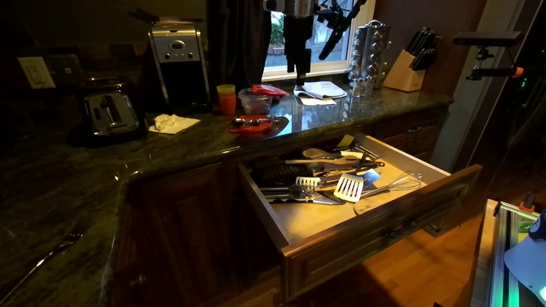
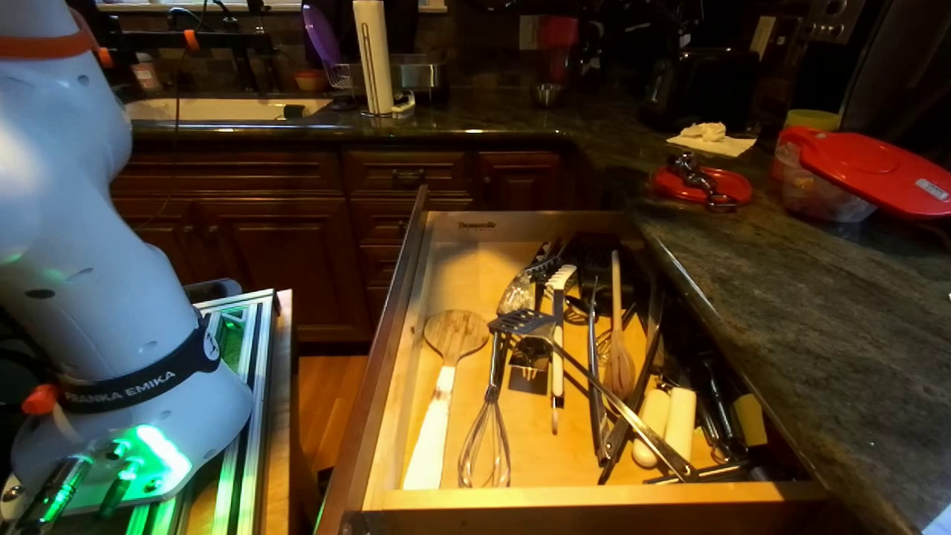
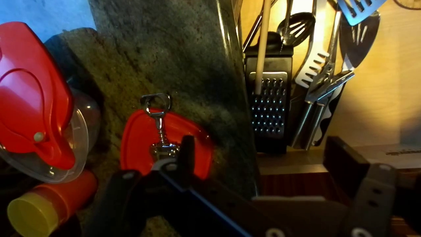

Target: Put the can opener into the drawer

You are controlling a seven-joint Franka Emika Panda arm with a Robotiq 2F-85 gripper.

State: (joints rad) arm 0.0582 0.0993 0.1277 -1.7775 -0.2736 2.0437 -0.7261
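Below the parted claw [image 3: 260,143], left of its middle in the wrist view, the corkscrew-like opener [image 3: 160,125] lies roughly along the counter edge [image 3: 227,41]

The white arm [image 2: 82,260] is round, with an orange stripe [image 2: 41,46], black FRANKA EMIKA band [image 2: 145,380] and dark pincer [image 3: 261,146].

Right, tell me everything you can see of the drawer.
The drawer looks wooden: a brown, framed-panel front with a dark pull, and a paler inside with small dark lettering on one side wall. It stands pulled open beneath the counter; its back cannot be made out there. Jumbled in it lie, among other things, a whisk, a grater, a slotted spatula and a wooden spoon. The gripper does not touch it.
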